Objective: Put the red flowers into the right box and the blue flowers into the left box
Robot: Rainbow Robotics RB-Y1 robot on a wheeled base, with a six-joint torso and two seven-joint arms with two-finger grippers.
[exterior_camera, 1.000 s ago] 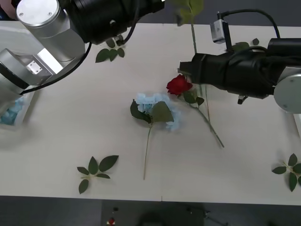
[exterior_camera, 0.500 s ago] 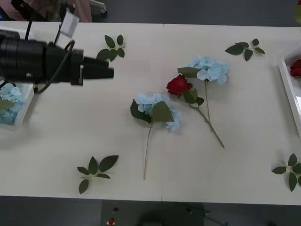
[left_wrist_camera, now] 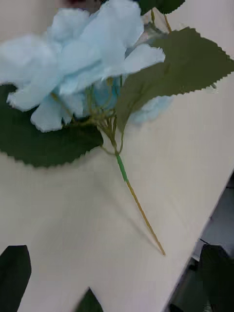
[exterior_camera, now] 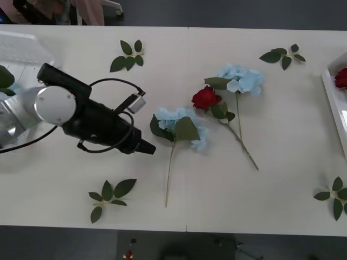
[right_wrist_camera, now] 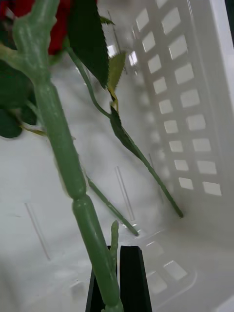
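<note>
One blue flower [exterior_camera: 179, 125] lies just beside my left claw [exterior_camera: 147, 148], fingers apart: I should straddle the stem squarely.

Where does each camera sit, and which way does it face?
Front: above the arms, facing down at the white table; left gripper shows.
Left wrist: on left arm, facing a pale-blue fluffy flower; open fingers show.
Right wrist: on right arm, facing into the white gridded box; right gripper pinches a green-stemmed red rose.
Front and left wrist share that flower.
</note>
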